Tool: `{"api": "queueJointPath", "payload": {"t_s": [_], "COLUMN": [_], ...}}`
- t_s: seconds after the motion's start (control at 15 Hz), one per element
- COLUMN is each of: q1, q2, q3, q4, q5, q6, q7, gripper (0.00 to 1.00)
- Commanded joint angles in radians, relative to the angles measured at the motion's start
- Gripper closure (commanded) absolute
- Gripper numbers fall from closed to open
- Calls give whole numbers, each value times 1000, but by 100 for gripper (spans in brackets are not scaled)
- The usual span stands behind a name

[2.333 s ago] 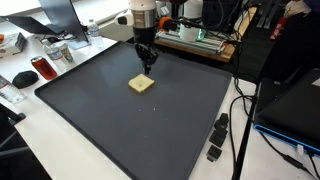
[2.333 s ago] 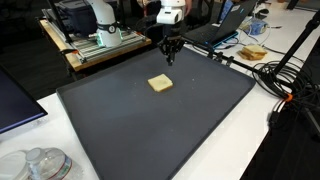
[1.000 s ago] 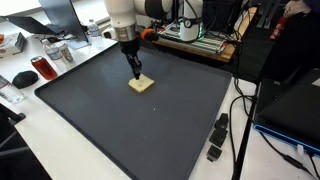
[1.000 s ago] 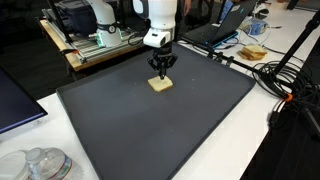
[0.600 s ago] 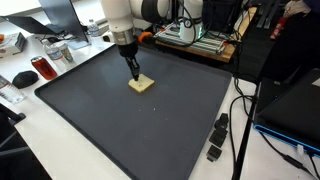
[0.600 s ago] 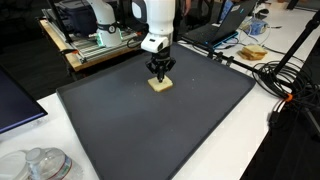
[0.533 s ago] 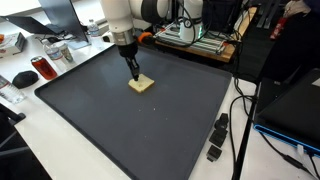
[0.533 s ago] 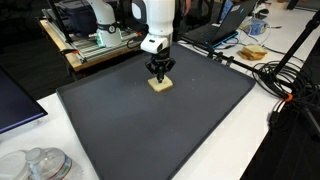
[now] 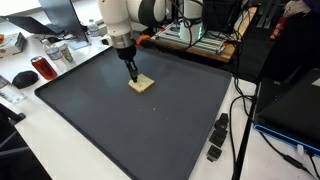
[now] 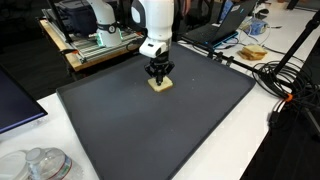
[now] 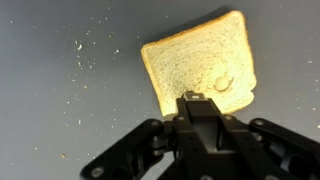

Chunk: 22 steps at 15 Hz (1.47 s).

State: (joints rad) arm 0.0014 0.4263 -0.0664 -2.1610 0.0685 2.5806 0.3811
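A slice of toast (image 9: 143, 85) lies flat on the black mat (image 9: 150, 130), and it shows in both exterior views (image 10: 160, 85). My gripper (image 9: 134, 74) points down at the toast's near edge, with its tips just above or touching it (image 10: 159, 76). In the wrist view the toast (image 11: 200, 60) fills the upper middle, with a small dent near its lower right. My gripper (image 11: 192, 98) is slightly open, its two fingers a small gap apart, and the tips cover the toast's lower edge.
A black handheld device (image 9: 217, 138) and cables lie on the white table beside the mat. A red can (image 9: 42, 68) and a laptop (image 9: 60, 15) stand at one side. Plastic bottles (image 10: 40, 163) sit at a front corner. Electronics on a wooden board (image 10: 100, 42) stand behind.
The arm moved a short way over the toast and lowered. In the last second the gripper sank slightly further onto the toast's edge. The toast has not moved.
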Motion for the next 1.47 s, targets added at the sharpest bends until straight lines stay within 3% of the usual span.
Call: {"api": "queueJointPath", "payload": {"t_s": [0.0,0.93,1.4], "q1": [-7,-17,-34], "q2": [31,140,137], "q3": [1,5,27], "q4": [39,109,82], "q5": [36,44,-21], "q6": [-24,-54,-46], "q7": [-25,-66,-350], "gripper": [95,95,95]}}
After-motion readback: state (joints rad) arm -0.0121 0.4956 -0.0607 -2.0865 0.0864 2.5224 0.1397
